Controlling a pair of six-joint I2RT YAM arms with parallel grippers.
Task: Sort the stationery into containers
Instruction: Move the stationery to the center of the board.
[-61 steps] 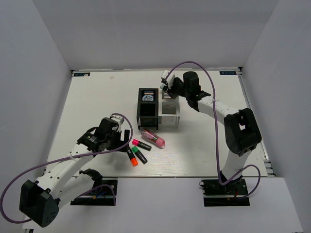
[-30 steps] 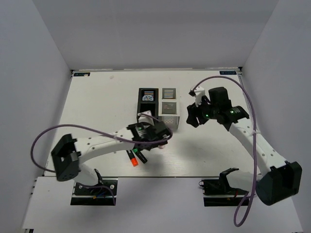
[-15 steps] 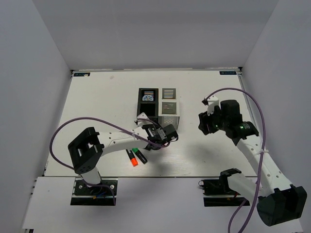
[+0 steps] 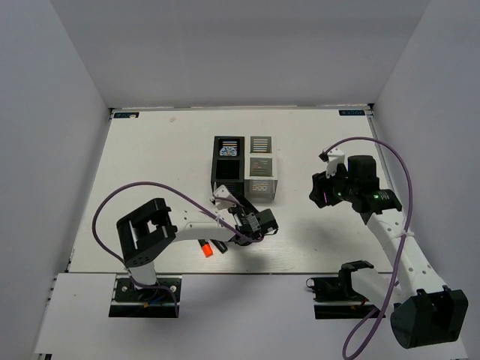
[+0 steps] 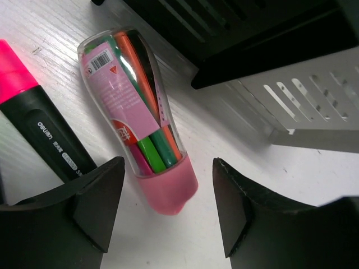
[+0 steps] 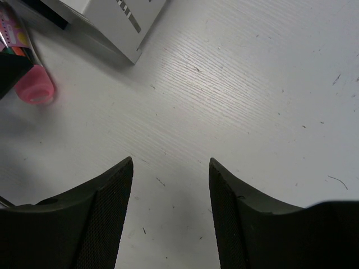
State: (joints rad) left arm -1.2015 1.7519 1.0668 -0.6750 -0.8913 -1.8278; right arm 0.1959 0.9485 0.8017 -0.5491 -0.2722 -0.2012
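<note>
Left wrist: "deli" on pink-ended highlighter [image 5: 49, 139]; left and right jaws apart, empty.

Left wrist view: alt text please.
A pink capsule case of coloured pens lies on the white table, its end between the open jaws. A pink-tipped black highlighter lies left; a black bin and a white bin stand behind.

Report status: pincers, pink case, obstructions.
Left pincer open, straddling end of pink capsule case, no grip yet. Right pincer open, empty, above table. Pink highlighter lies close beside the case.
</note>
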